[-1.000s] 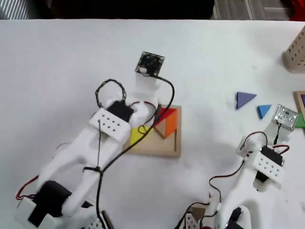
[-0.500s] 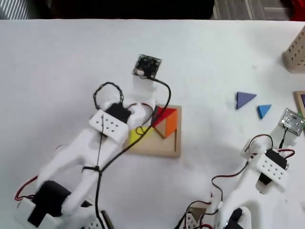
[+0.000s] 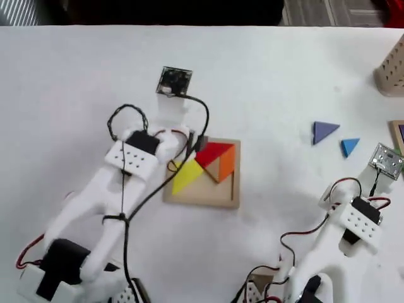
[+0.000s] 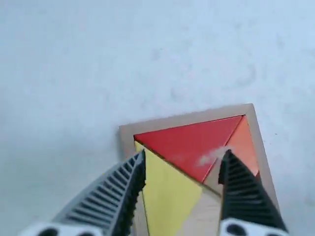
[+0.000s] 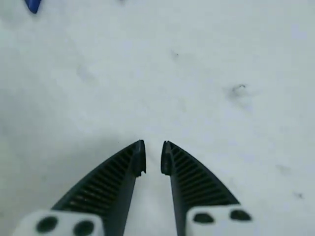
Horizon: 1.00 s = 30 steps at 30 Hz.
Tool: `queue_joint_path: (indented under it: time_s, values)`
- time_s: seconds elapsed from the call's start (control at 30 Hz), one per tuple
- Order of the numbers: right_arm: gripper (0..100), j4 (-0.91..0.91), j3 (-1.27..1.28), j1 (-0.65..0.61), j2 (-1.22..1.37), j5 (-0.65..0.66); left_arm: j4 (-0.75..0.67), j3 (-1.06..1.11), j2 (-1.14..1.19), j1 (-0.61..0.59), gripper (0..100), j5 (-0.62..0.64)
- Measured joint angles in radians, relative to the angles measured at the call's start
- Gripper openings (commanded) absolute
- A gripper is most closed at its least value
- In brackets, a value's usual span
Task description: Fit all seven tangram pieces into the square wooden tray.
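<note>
- The tray point(image 3: 208, 197) lies mid-table and holds a red triangle point(image 3: 213, 151), an orange triangle point(image 3: 228, 165) and a yellow triangle point(image 3: 184, 177). Part of its floor is bare wood.
- The left gripper point(image 4: 183, 158) hangs over the tray, jaws wide apart and empty.
- A big blue triangle point(image 3: 324, 131) and a small blue triangle point(image 3: 348, 147) lie loose, well apart from the tray.
- The right gripper point(image 5: 153, 146) is over bare table point(image 3: 76, 76), jaws nearly together, holding nothing.

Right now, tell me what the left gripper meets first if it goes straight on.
Probably the red triangle in the wooden tray, beside the yellow piece; how high the left gripper hangs is unclear.
</note>
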Motion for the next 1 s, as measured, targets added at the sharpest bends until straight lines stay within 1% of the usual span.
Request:
queue_joint_path:
  time_s: [0.07, 0.23, 0.4, 0.63, 0.83, 0.9, 1.0]
  values:
    - [6.6, 0.0, 0.0, 0.0, 0.0, 0.0, 0.0, 0.0, 0.0, 0.0, 17, 0.0]
    - [6.6, 0.0, 0.0, 0.0, 0.0, 0.0, 0.0, 0.0, 0.0, 0.002, 2, 0.0]
    - [6.6, 0.0, 0.0, 0.0, 0.0, 0.0, 0.0, 0.0, 0.0, 0.04, 3, 0.002]
    - [6.6, 0.0, 0.0, 0.0, 0.0, 0.0, 0.0, 0.0, 0.0, 0.04, 4, 0.0]
    - [6.6, 0.0, -0.002, 0.0, 0.0, 0.0, 0.0, 0.0, 0.0, 0.1, 4, 0.002]
    - [6.6, -0.002, -0.017, 0.037, 0.0, 0.0, 0.0, 0.0, 0.0, 0.14, 4, 0.0]
    - [6.7, -0.021, -0.032, 0.132, 0.0, 0.0, 0.0, 0.0, 0.0, 0.181, 6, 0.0]
